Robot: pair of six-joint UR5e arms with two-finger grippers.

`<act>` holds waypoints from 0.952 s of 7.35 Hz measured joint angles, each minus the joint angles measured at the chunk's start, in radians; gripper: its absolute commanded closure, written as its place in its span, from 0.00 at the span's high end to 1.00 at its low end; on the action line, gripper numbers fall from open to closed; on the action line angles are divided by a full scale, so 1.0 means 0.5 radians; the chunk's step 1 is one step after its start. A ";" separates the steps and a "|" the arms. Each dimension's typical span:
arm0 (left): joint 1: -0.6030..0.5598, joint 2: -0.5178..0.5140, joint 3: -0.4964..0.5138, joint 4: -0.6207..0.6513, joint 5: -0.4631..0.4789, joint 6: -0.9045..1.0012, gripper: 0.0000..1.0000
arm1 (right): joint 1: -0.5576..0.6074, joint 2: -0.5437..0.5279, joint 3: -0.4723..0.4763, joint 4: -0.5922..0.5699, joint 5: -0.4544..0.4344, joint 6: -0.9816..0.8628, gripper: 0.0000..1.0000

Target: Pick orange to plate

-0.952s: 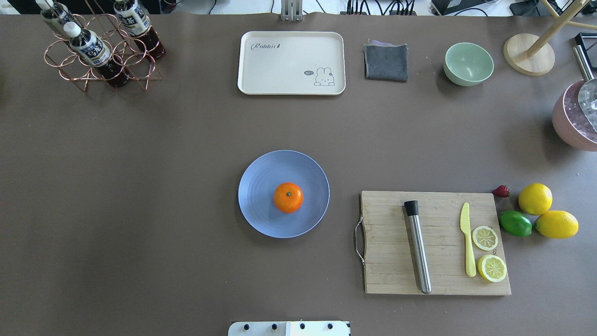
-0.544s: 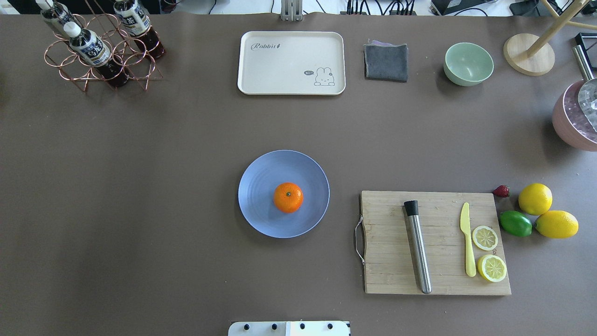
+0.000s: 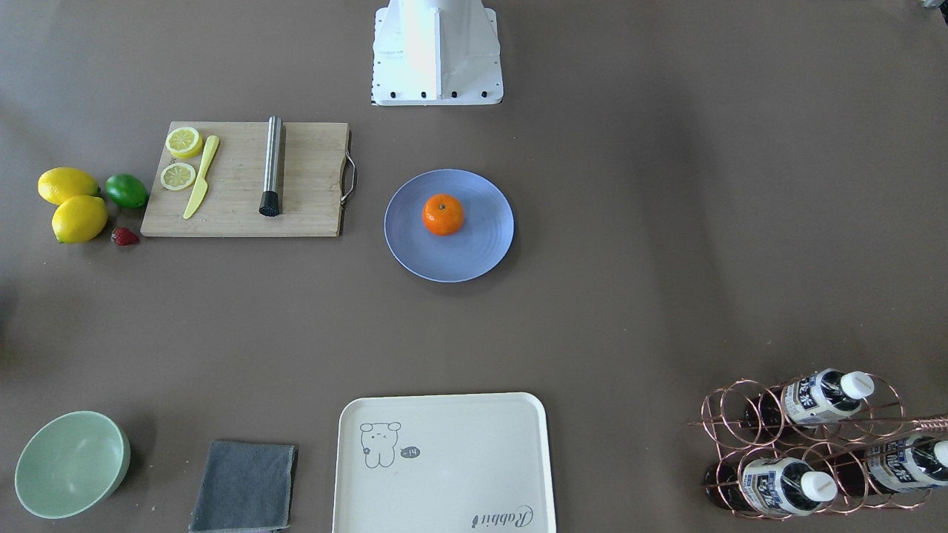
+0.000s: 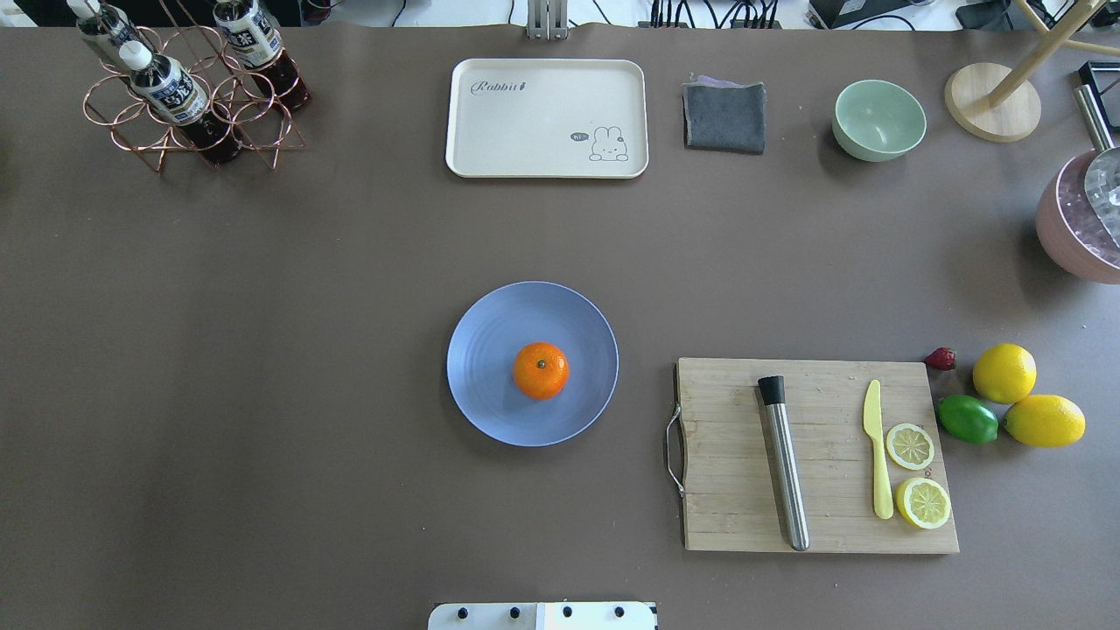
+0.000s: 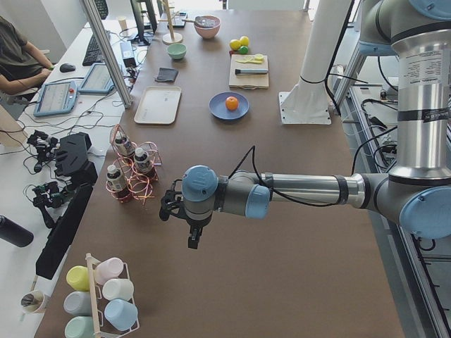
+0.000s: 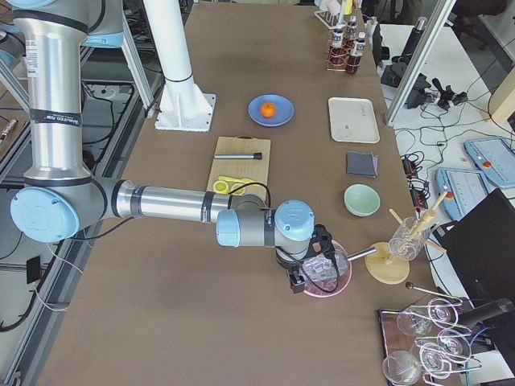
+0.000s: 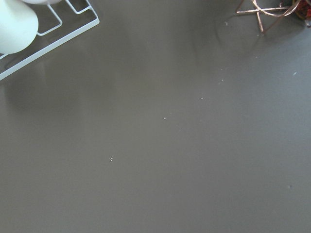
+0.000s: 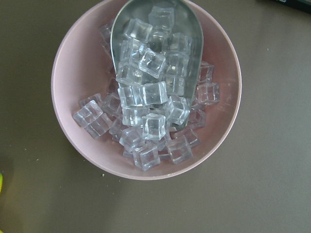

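Note:
The orange [image 4: 541, 370] sits stem-up on the pale blue plate [image 4: 490, 350] in the middle of the table, slightly toward the robot from the plate's centre. The front-facing view shows the same orange [image 3: 443, 215] resting on the plate [image 3: 474, 248]. Neither gripper is near it. My left gripper [image 5: 192, 241] hangs over bare table at the far left end, close to the bottle rack. My right gripper [image 6: 297, 282] hovers above the pink ice bowl at the far right end. Both show only in the side views, so I cannot tell whether they are open or shut.
A wooden cutting board [image 4: 735, 455] with a steel muddler [image 4: 784, 464], yellow knife and lemon halves lies right of the plate. Lemons [image 4: 1004, 373], a lime [image 4: 968, 419] and a strawberry lie beyond it. Along the far edge stand a cream tray [image 4: 547, 118], grey cloth, green bowl [image 4: 878, 120] and bottle rack [image 4: 188, 87]. The pink ice bowl [image 8: 68, 73] holds a scoop.

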 measured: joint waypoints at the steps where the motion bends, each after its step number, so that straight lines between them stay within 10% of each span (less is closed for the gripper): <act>1: 0.004 0.005 0.003 0.014 0.021 -0.004 0.97 | 0.000 -0.001 0.002 0.000 0.001 0.006 1.00; 7: 0.070 0.010 0.002 0.204 0.033 0.005 0.97 | -0.008 -0.004 -0.004 0.000 0.070 0.076 1.00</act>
